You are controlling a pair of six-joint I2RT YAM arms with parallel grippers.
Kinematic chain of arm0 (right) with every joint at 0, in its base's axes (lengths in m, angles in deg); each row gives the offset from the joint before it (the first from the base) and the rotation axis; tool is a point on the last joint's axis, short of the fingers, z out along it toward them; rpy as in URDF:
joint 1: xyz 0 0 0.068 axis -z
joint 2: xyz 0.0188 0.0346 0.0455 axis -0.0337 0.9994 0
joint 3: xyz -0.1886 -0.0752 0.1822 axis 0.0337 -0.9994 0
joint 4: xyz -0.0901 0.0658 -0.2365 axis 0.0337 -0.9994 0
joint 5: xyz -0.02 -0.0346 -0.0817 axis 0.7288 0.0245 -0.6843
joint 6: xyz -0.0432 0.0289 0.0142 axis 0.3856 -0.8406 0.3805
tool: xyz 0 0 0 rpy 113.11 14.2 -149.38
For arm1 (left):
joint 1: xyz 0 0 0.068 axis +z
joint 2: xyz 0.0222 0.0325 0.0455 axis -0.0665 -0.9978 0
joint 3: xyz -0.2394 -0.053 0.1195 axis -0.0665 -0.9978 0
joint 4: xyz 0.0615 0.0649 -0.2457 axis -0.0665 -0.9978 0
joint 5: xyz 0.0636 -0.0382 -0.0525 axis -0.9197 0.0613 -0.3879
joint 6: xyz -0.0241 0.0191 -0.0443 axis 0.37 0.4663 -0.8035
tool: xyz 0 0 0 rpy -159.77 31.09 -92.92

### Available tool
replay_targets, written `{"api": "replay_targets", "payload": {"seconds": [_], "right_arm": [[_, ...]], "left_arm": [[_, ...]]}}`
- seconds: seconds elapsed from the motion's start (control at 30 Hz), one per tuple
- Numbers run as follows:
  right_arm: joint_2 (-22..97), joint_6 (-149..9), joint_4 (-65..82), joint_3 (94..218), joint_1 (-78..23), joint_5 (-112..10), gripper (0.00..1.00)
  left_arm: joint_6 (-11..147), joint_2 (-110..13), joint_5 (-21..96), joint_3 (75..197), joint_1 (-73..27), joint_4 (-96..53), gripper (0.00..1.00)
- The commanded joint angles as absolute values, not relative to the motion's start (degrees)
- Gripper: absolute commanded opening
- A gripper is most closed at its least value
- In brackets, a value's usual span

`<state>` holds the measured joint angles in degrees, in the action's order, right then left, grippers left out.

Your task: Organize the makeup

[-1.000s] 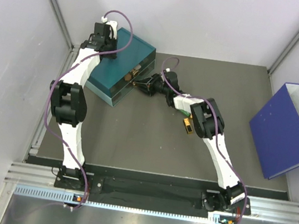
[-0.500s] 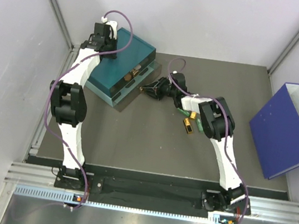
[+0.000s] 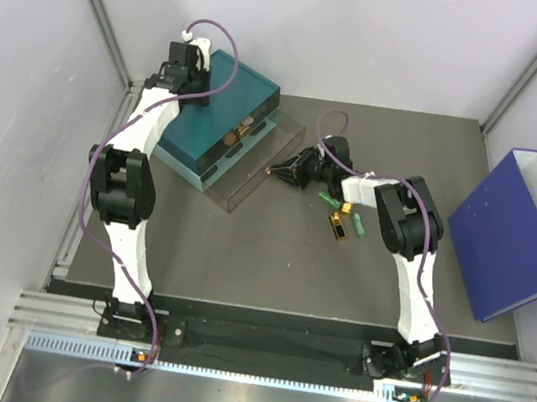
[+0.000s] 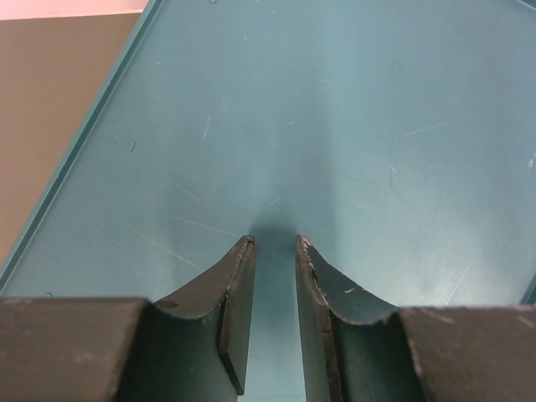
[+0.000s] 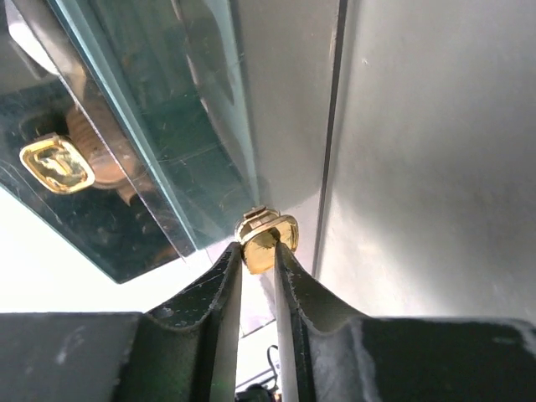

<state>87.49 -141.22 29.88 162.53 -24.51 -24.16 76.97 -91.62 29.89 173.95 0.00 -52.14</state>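
The teal drawer box point(image 3: 220, 105) stands at the back left, with its clear drawer point(image 3: 259, 164) pulled out toward the right. My right gripper point(image 3: 283, 173) is shut on the drawer's gold knob point(image 5: 266, 241), shown between the fingertips in the right wrist view point(image 5: 258, 251). Two brown and gold makeup pieces point(image 3: 235, 133) lie inside the closed upper drawer; one gold-capped piece point(image 5: 57, 163) shows through the clear wall. Two green tubes point(image 3: 327, 200), a black and gold stick point(image 3: 342, 226) and a gold piece point(image 3: 358, 225) lie on the table by my right arm. My left gripper point(image 3: 183, 65) rests on the box top point(image 4: 335, 126), jaws a narrow gap apart point(image 4: 275, 244), holding nothing.
A big blue binder point(image 3: 511, 232) leans against the right wall. Grey walls close in the table on the left, back and right. The right arm reaches over the loose makeup on the table.
My right gripper has moved right and toward me with the gold knob, and the clear drawer has slid out of the teal box. The left arm has not moved.
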Motion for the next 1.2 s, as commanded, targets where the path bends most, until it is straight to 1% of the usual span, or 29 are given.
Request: {"api": "replay_targets", "payload": {"seconds": [0.0,0.03,0.1,0.13,0.23,0.27,0.33,0.4,0.43,0.5,0.53,0.6,0.63,0.67,0.73,0.83,0.93,1.17], "right_arm": [[83.9,-136.1,22.3,161.0,-24.0,-21.4,0.07],[83.7,-134.2,21.2,161.6,-24.0,-21.1,0.18],[83.3,-132.3,18.1,163.6,-24.1,-20.9,0.32],[82.2,-129.5,16.6,164.5,-24.1,-21.5,0.43],[79.9,-122.6,9.2,168.5,-23.9,-23.1,0.54],[79.3,-120.5,3.9,171.2,-23.8,-23.8,0.55],[78.0,-114.0,-1.1,173.7,-23.6,-25.8,0.58],[77.2,-109.2,-9.6,177.8,-23.3,-28.0,0.60],[76.6,-104.1,-12.5,179.1,-23.0,-30.9,0.61],[75.9,-99.3,-20.2,181.7,-22.9,-34.5,0.61],[74.9,-95.0,-22.5,182.2,-22.6,-38.9,0.61],[73.8,-91.3,-27.6,182.6,-22.5,-43.4,0.62],[72.6,-88.2,-29.1,182.6,-22.5,-48.6,0.61],[72.1,-86.8,-32.1,182.5,-22.4,-51.2,0.61],[71.0,-83.3,-34.2,181.5,-22.4,-58.2,0.61],[69.8,-80.9,-36.2,178.6,-22.2,-65.0,0.61],[69.7,-79.9,-36.3,176.3,-21.6,-69.2,0.61],[72.3,-79.9,-38.1,174.6,-21.2,-73.6,0.62]], "left_arm": [[75.7,-96.2,32.5,168.6,-0.8,-67.0,0.31],[75.8,-96.3,32.5,168.7,-0.8,-67.0,0.31],[76.0,-96.2,32.2,168.5,-0.8,-67.1,0.31],[76.1,-96.0,32.2,168.5,-0.8,-67.0,0.31],[76.1,-95.9,32.1,168.4,-0.8,-66.9,0.31],[76.1,-95.7,32.1,168.2,-0.8,-66.9,0.31],[76.1,-95.6,32.3,168.0,-0.8,-66.9,0.31],[75.8,-95.6,32.3,167.8,-0.8,-66.9,0.31],[75.8,-95.6,32.5,167.8,-0.8,-66.7,0.31],[75.7,-95.6,32.7,167.7,-0.8,-66.7,0.31],[75.7,-95.6,32.8,167.7,-0.8,-66.6,0.31],[75.9,-95.7,32.7,167.8,-0.8,-66.7,0.31],[76.0,-95.8,32.6,167.7,-0.8,-66.6,0.31],[76.1,-95.8,32.6,167.7,-0.8,-66.6,0.31],[76.2,-96.0,32.6,167.8,-0.8,-66.7,0.31],[76.3,-96.1,32.9,167.7,-0.8,-66.7,0.31],[76.4,-96.2,33.0,167.5,-0.8,-66.8,0.31],[76.5,-96.0,33.1,167.2,-0.8,-66.8,0.31]]}}
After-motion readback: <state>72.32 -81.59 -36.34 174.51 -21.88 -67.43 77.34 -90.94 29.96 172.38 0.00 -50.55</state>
